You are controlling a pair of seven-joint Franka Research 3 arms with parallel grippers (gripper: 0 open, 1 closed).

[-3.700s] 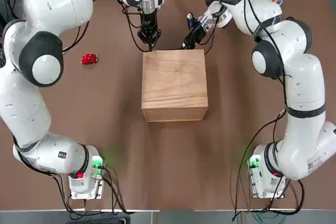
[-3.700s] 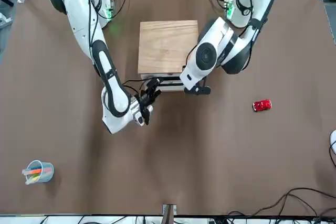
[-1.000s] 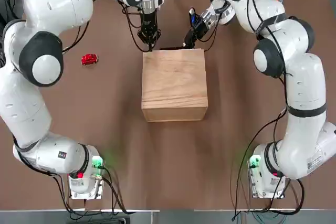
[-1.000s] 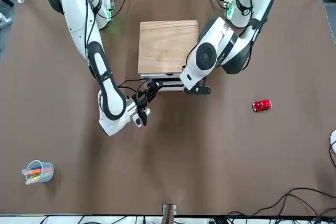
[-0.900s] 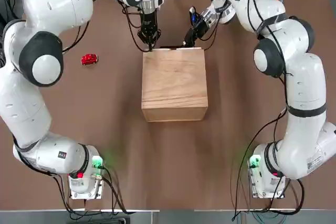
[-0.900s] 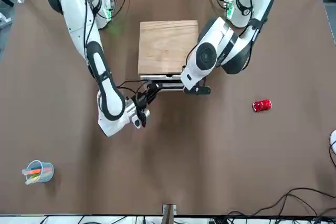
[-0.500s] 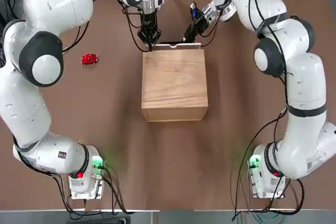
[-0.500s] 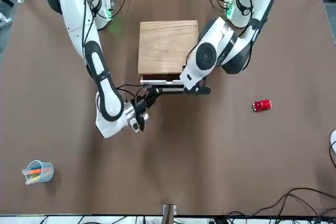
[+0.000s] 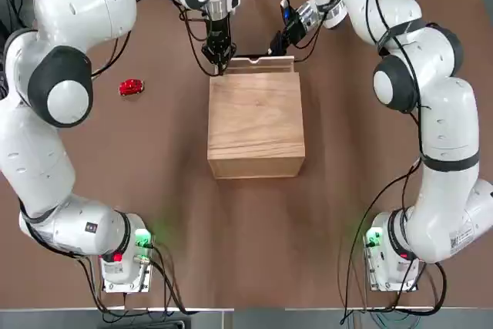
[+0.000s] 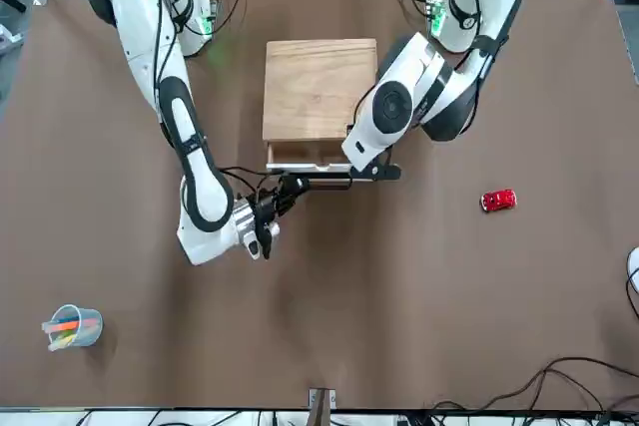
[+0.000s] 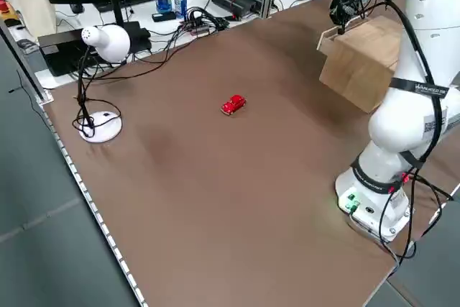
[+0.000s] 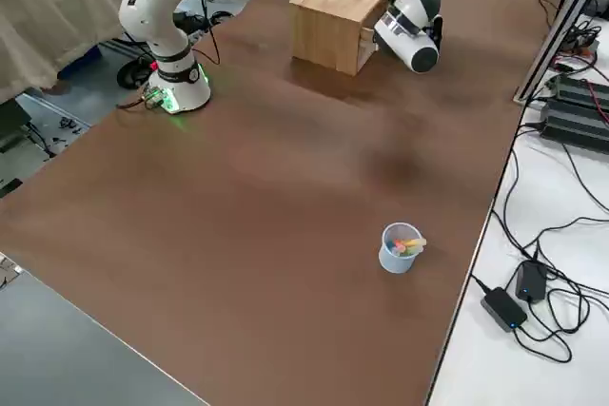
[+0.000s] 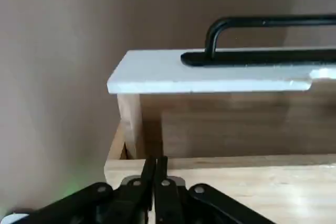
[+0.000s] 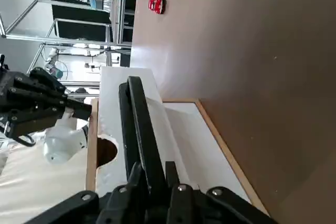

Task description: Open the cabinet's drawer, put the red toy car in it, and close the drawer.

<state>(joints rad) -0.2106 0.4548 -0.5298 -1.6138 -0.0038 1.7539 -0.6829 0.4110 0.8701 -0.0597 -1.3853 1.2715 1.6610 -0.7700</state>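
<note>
1. The drawer now stands out from the far face of the cabinet, at upper centre of the top view. A second ago its front was nearly flush with the box, and a few seconds ago it was fully shut.

2. The right gripper is clamped narrow on the drawer's dark handle; the right wrist view shows the bar running between its fingers. In the front view it sits lower in the frame than half a second ago, so the pull is under way.

3. The left gripper has its fingers pressed together, holding nothing. It rests at the cabinet's top far corner, upper centre-left of the top view, where it was in the earlier frames, apparently bracing the box.

4. The red toy car lies on the table at the left of the top view, well apart from the cabinet and unmoved.

5. My reading: the opening step is partly done. The gap looks shallow, so more travel is probably needed before the car can go in.
</note>
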